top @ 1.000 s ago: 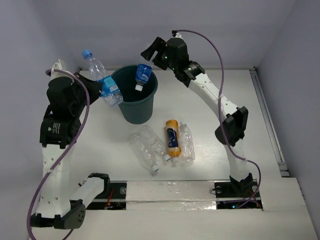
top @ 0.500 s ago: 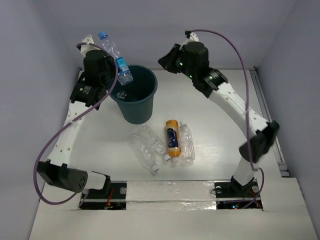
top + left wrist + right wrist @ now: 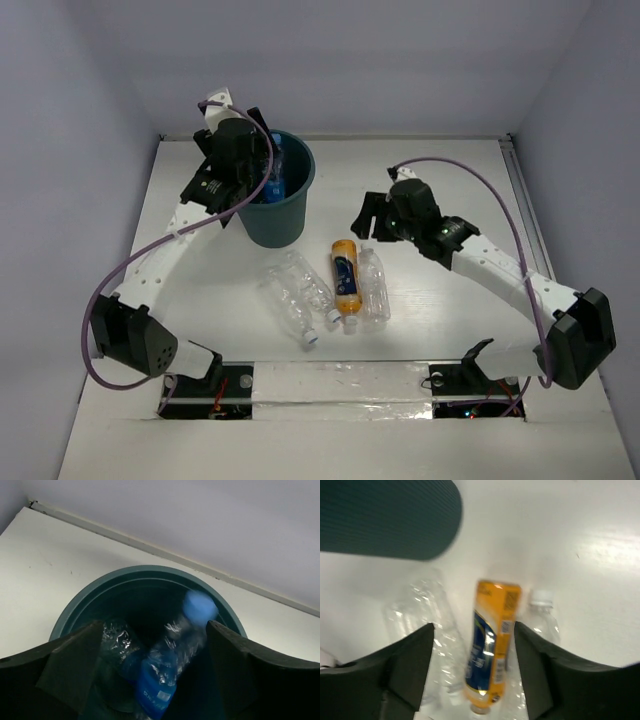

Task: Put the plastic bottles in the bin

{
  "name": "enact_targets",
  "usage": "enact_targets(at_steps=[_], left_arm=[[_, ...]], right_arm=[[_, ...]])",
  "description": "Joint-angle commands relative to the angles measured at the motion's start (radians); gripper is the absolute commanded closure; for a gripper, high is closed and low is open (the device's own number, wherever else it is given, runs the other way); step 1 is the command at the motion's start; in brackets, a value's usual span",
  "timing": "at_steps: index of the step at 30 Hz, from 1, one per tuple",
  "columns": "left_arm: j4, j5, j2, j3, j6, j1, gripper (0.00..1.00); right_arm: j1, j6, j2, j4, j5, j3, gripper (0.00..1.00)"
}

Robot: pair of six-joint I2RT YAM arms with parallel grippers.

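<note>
While the left gripper (image 3: 257, 170) hangs over the near-left rim of the dark teal bin (image 3: 292, 212), its fingers (image 3: 70, 667) stand spread wide with nothing between them, and the left wrist view looks straight down into the bucket's mouth. A blue-labelled bottle (image 3: 167, 677) lies inside the bin, tilted with its blue cap toward the far wall and blurred in that view; a crinkled clear bottle (image 3: 116, 641) rests beside it, deeper in the bucket. From above, the blue label shows just inside the rim. The right gripper (image 3: 366, 216) sits low over the white table (image 3: 470, 180), to the right of the bin and just beyond the bottles lying there, its two fingers (image 3: 406, 665) parted and empty. Below it, the orange bottle (image 3: 345, 277) with the dark label lies on its side, neck pointing toward the arms' bases. A white-capped clear bottle (image 3: 373, 288) lies just beside it on the right arm's side, cap pointing the other way; whether the two touch I cannot tell. Two more clear bottles (image 3: 292, 300) lie close together on the other side, all near the bin but apart from it.
</note>
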Motion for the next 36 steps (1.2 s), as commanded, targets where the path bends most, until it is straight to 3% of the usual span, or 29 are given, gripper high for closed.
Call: enact_targets(at_steps=[1,5,9,15,18,23,27,29,34,36], left_arm=[[0.032,-0.037,-0.054,0.018,0.0,-0.004,0.18],[-0.116,0.0,-0.107,0.122,-0.035,-0.013,0.16],[-0.245,0.133,-0.23,0.072,-0.138,-0.054,0.25],[-0.425,0.331,-0.495,-0.32,-0.391,-0.135,0.33],[-0.482,0.43,-0.603,-0.528,-0.541,-0.175,0.33],[-0.464,0.488,-0.71,-0.762,-0.661,-0.195,0.23],[-0.366,0.539,-0.635,-0.801,-0.64,-0.195,0.11],[-0.336,0.545,-0.585,-0.801,-0.621,-0.204,0.1],[-0.257,0.511,-0.48,-0.789,-0.595,-0.204,0.06],[-0.234,0.519,-0.431,-0.801,-0.58,-0.204,0.05]], right_arm=[[0.006,0.001,-0.007,-0.029,0.007,-0.076,0.27],[0.006,0.018,0.004,-0.072,0.066,-0.123,0.19],[0.006,0.009,-0.007,-0.061,0.031,-0.192,0.11],[-0.003,-0.011,0.047,-0.025,-0.043,-0.257,0.08],[-0.003,-0.016,0.082,-0.017,-0.036,-0.257,0.08],[-0.025,-0.022,0.137,-0.002,-0.036,-0.236,0.14],[-0.043,-0.036,0.191,0.005,-0.003,-0.214,0.17],[-0.057,-0.04,0.217,0.005,0.024,-0.21,0.2],[-0.078,-0.043,0.179,0.0,0.029,-0.225,0.48],[-0.088,-0.051,0.124,-0.038,0.05,-0.208,0.51]])
